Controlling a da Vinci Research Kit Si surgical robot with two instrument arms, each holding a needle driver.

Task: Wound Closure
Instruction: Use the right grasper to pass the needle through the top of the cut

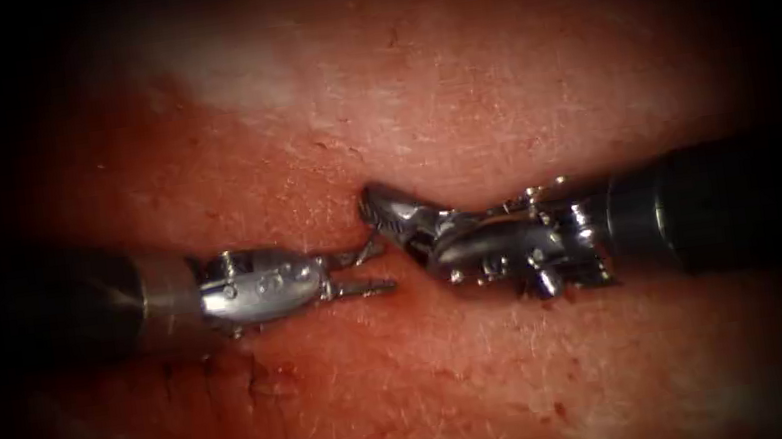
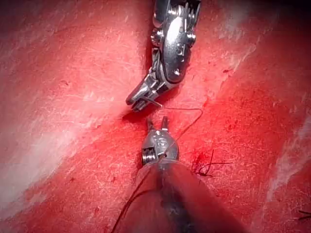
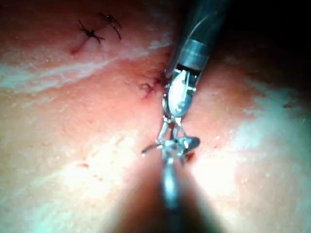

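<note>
My right tool [image 1: 380,209] reaches in from the right, its jaws shut on the needle [image 2: 152,102]. Only a short silver piece of the needle shows at the jaw tips [image 3: 170,145], lying low against the tissue [image 1: 455,90]. I cannot tell whether its point is in the tissue. Facing it from the left, my left tool [image 1: 365,269] has its jaws open, holding nothing, a small gap short of the right tool's tip. Dark thread [image 2: 194,110] runs from the needle in a loop past the left tool's wrist [image 2: 160,148] and trails along its shaft.
Tied stitches with short cut ends sit on the tissue: one beside the left tool's shaft [image 2: 206,166], others further off [image 3: 90,33] [image 3: 112,20]. The tissue around both tools is reddish. Dark stitch marks lie below the left tool [image 1: 255,376].
</note>
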